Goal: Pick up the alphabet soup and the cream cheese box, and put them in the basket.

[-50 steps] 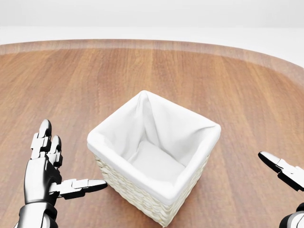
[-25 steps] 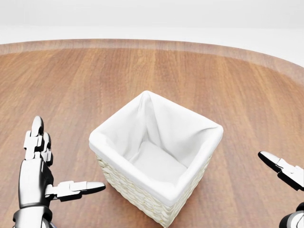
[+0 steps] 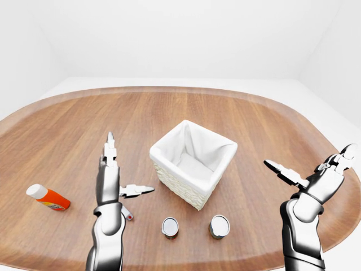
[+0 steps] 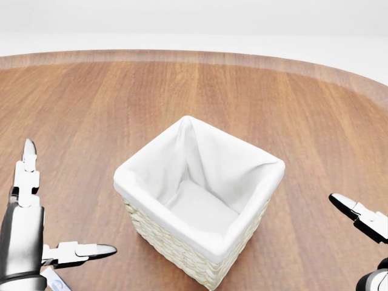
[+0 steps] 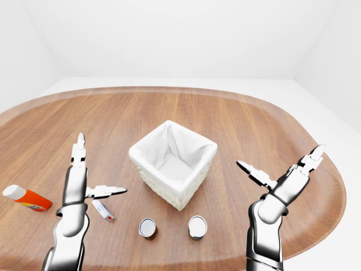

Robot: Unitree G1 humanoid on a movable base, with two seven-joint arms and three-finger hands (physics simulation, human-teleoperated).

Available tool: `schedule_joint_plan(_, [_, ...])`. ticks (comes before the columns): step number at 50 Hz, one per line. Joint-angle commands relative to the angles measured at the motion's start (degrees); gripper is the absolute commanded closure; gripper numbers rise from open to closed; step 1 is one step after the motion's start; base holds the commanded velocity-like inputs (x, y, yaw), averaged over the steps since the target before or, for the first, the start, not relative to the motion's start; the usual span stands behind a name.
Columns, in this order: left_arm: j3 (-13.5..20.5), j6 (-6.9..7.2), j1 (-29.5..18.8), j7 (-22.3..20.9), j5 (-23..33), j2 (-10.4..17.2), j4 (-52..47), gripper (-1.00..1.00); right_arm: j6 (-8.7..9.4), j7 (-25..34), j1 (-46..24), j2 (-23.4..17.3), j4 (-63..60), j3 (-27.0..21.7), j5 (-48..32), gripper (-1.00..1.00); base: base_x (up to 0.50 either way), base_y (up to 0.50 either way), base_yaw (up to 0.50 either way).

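Hovering above the wooden bench [image 3: 237, 113], the left robot hand [image 3: 110, 180] is seen with its fingers spread apart and nothing held; the right robot hand [image 3: 316, 175] is likewise splayed and empty. Between them the white-lined basket [image 3: 192, 161] is set. Two upright cans [image 3: 170, 227] [image 3: 219, 226] are placed just below it in the left-eye view; which one is the alphabet soup cannot be told. A small box [image 5: 102, 210] lies beneath the left robot hand, and an orange bottle [image 3: 48, 197] is lying well apart at the left.

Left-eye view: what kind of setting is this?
Likely a bare simulated test room, not a real kitchen: one rounded wooden table against blank white walls, holding only a cloth-lined wicker basket, two cans, a small box and an orange bottle.
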Motion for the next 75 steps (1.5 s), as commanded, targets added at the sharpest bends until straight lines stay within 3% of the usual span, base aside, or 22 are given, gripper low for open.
schedule_joint_plan(1, [-0.01,0.00,2.35,-4.72,15.21,0.58,-6.61,-1.00,0.00,0.00,0.00,-0.01,0.24,0.02,-0.07,-1.00,0.00,0.00,0.00])
schedule_joint_plan(16, [-0.10,0.00,4.28,-12.32,33.77,0.48,-14.27,-1.00,0.00,0.00,-0.01,-0.05,-0.44,-0.27,0.53,-1.00,0.00,0.00,0.00])
schedule_joint_plan(28, [2.74,-0.23,3.17,-19.51,39.61,1.22,-18.12,-1.00,0.00,0.00,-0.17,-0.06,-0.32,-0.43,0.45,-1.00,0.00,0.00,0.00])
schedule_joint_plan(31, [3.68,-2.15,3.20,-20.90,40.66,1.29,-18.88,-1.00,0.00,0.00,-0.44,-0.23,0.69,-0.38,0.29,-1.00,0.00,0.00,0.00])
schedule_joint_plan(33, [4.63,-4.05,3.03,-22.78,41.48,2.01,-19.59,-1.00,0.00,0.00,-0.33,-0.22,0.27,-0.31,0.28,-1.00,0.00,0.00,0.00])
schedule_joint_plan(34, [4.71,-6.00,3.87,-23.44,43.22,2.52,-20.93,-1.00,0.00,0.00,-0.30,-0.22,0.23,-0.26,0.27,-1.00,0.00,0.00,0.00])
schedule_joint_plan(39, [6.21,-9.87,4.79,-27.04,44.71,1.38,-24.06,-1.00,0.00,0.00,-0.27,-0.26,-0.21,-0.21,0.25,-1.00,0.00,0.00,0.00])
schedule_joint_plan(50, [9.16,-10.00,6.20,-30.43,46.09,1.17,-26.86,-1.00,0.00,0.00,-0.36,-0.26,0.59,-0.28,0.31,-1.00,0.00,0.00,0.00])
schedule_joint_plan(58, [12.44,-10.00,7.07,-32.18,43.76,0.82,-26.70,-1.00,0.00,0.00,-0.29,-0.23,0.20,-0.30,-0.18,-1.00,0.00,0.00,0.00])
schedule_joint_plan(66, [13.56,-10.00,10.16,-29.70,44.87,-0.44,-23.69,-1.00,0.00,0.00,-0.17,-0.13,-0.27,-0.39,-0.21,-1.00,0.00,0.00,0.00])
schedule_joint_plan(75, [11.49,-10.00,12.27,-25.92,48.00,-1.16,-19.14,-1.00,0.00,0.00,-0.46,-0.33,0.61,-0.48,-0.30,-1.00,0.00,0.00,0.00])
